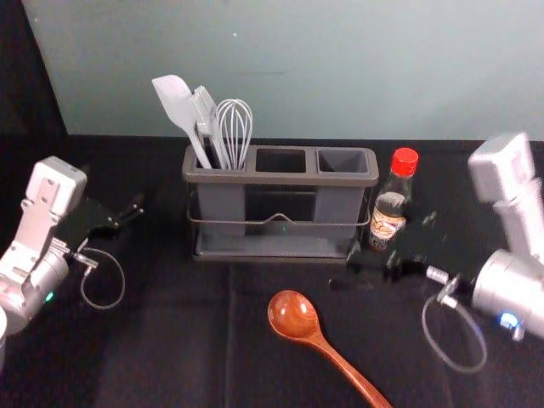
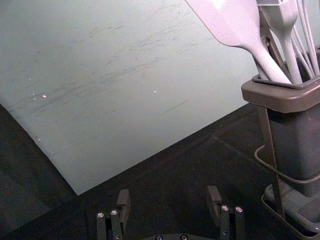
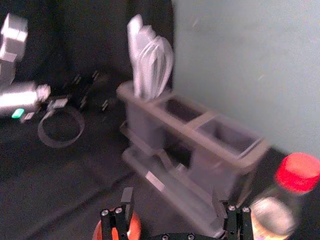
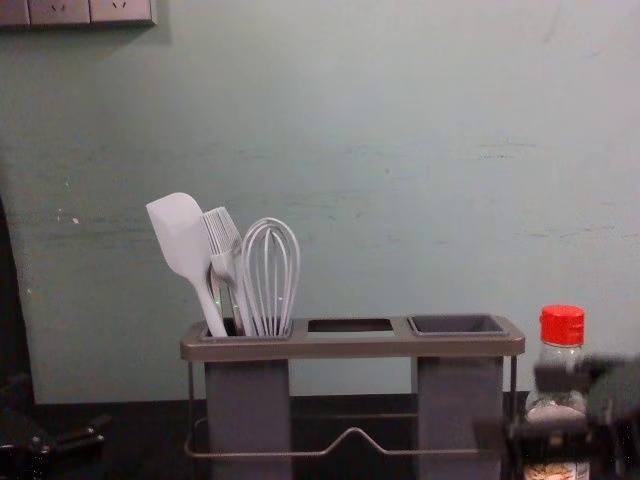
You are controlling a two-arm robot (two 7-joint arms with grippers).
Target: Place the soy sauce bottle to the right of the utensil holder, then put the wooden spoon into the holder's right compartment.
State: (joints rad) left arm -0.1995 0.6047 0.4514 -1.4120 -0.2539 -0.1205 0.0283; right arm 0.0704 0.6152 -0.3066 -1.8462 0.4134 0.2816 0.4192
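The soy sauce bottle (image 1: 389,204), red-capped, stands upright just right of the utensil holder (image 1: 280,177). My right gripper (image 1: 350,267) is in front of the holder's right end, near the bottle; in the right wrist view the gripper (image 3: 173,197) is open with nothing held. In the chest view it partly covers the bottle (image 4: 562,335). The wooden spoon (image 1: 295,316) lies on the table in front of the holder, bowl toward it. The right compartment (image 4: 455,325) holds no utensil. My left gripper (image 1: 127,214) is left of the holder, open and empty in its wrist view (image 2: 169,198).
A spatula (image 1: 176,104), brush (image 1: 205,110) and whisk (image 1: 234,127) stand in the holder's left compartment. Behind the black-covered table (image 1: 170,340) rises a pale green wall (image 1: 340,68). Dark cloth (image 2: 30,170) hangs at the left side.
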